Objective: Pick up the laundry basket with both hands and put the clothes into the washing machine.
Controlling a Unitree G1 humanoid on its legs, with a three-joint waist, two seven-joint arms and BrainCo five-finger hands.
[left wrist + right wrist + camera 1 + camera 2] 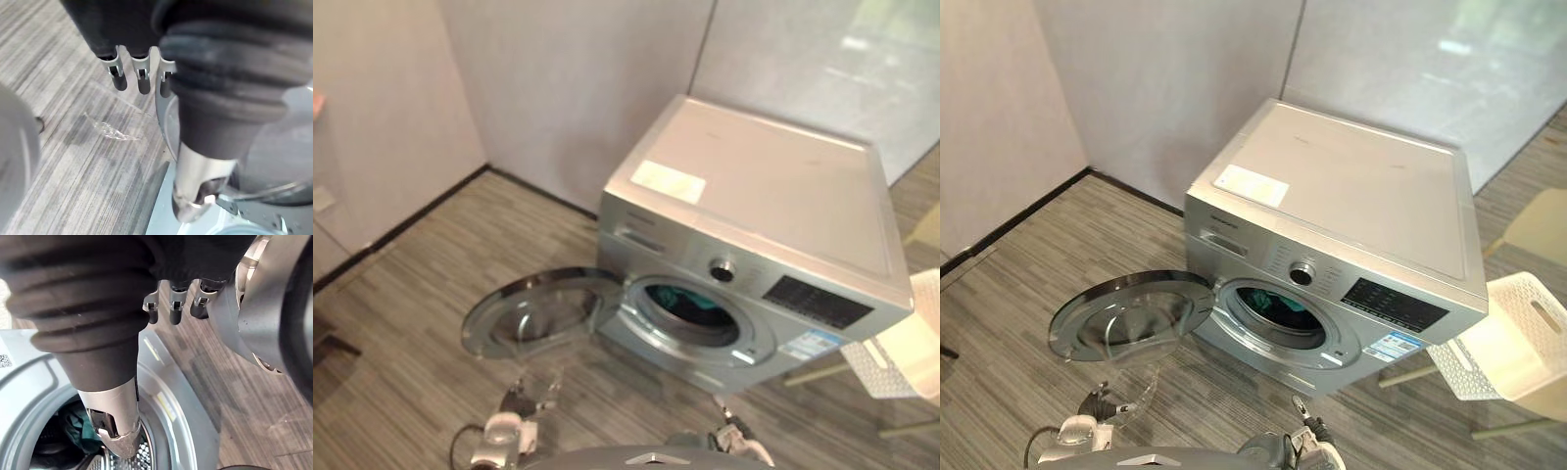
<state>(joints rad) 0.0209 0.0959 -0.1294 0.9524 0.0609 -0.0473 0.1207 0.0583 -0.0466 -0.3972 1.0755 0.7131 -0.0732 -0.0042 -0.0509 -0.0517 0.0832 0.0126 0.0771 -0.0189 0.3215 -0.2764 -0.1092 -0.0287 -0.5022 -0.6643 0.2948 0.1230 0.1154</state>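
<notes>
Laundry basket [1513, 338], white, at a pale chair [1540, 227] just right of the washing machine [1351, 196] at the floor's far edge, door [1126, 315] swung open, teal clothes [1281, 305] in the drum, left hand [143, 81] and right hand [173, 308] slack-fingered, holding nothing.

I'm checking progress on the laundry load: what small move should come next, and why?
Probably reach the left hand to the open door and swing it shut. Teal clothes already lie in the drum of the washing machine, the white laundry basket sits aside on the right, looking empty, and the right hand hangs open and free too.
</notes>
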